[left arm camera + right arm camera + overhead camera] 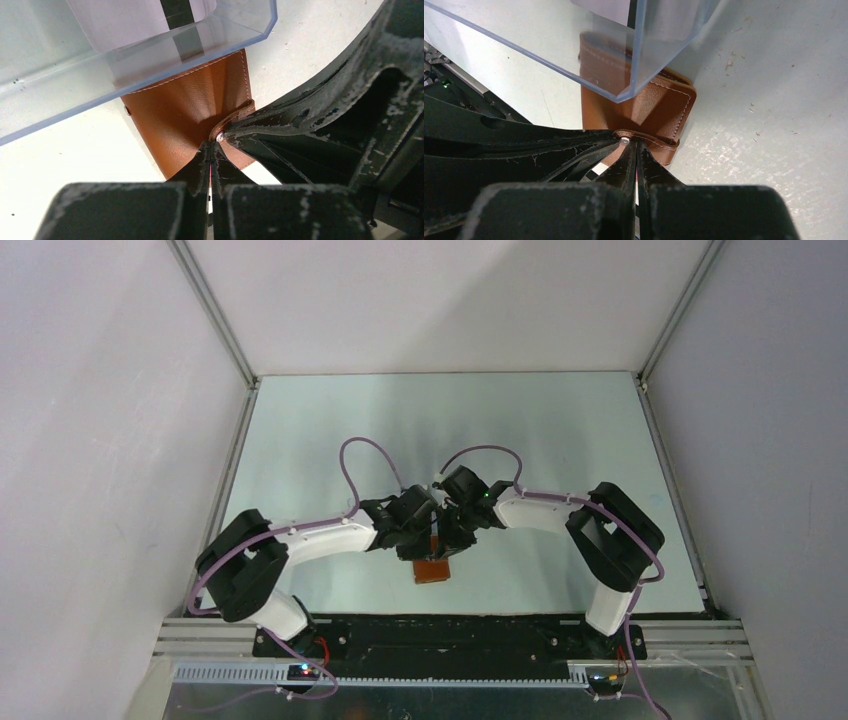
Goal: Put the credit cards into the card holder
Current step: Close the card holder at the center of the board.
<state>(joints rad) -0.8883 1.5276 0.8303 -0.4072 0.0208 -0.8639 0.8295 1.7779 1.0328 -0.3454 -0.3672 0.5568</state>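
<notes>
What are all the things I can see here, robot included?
wallet: one, tan-brown, closed, lying on the table where the two arms meet.
snap tab: one, brown with a metal stud, on the wallet's near edge.
clear box: one, see-through plastic, over the far part of the wallet; whether they touch is unclear.
card: at least one, pale with a dark stripe, inside the clear box.
table: one, pale grey-green.
walls: white, around the table.
left arm, right arm: two, white and black with purple cables.
left gripper: black, shut, tips at the snap tab.
right gripper: black, shut, tips at the snap tab.
</notes>
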